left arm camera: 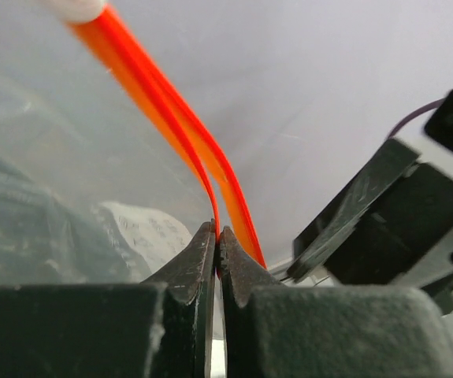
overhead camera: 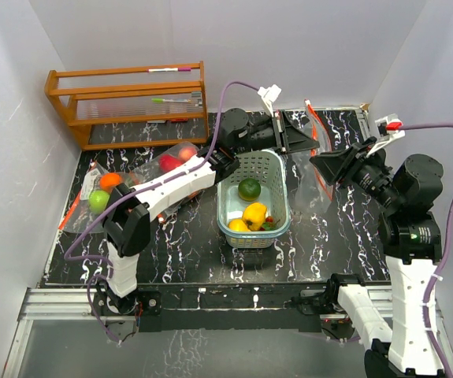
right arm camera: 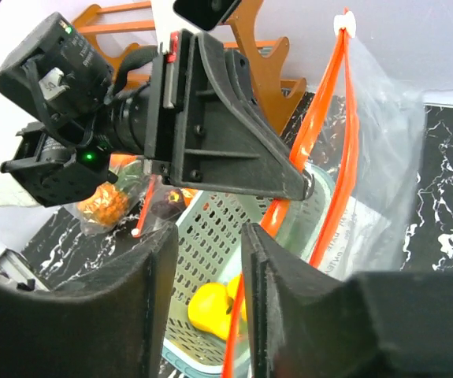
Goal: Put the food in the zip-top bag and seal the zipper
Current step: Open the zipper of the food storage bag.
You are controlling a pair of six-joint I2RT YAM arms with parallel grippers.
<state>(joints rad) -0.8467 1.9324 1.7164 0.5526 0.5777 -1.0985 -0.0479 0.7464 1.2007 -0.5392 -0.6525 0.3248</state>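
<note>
Right wrist | left end effector (right arm camera: 303,187) clamps orange zipper rim (right arm camera: 343,142) of clear plastic zip-top bag (right arm camera: 391,157) | rim runs 12-to-6, at 2 o'clock of parted, empty right end effector (right arm camera: 210,236).

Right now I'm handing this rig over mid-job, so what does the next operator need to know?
The left gripper is shut on the orange zipper of the zip-top bag, holding it up beside the basket.
The right gripper is open near the bag mouth, holding nothing.
The green fruit and yellow fruit sit in the basket; none seen in the held bag.
Left to do: load food, seal zipper.
</note>
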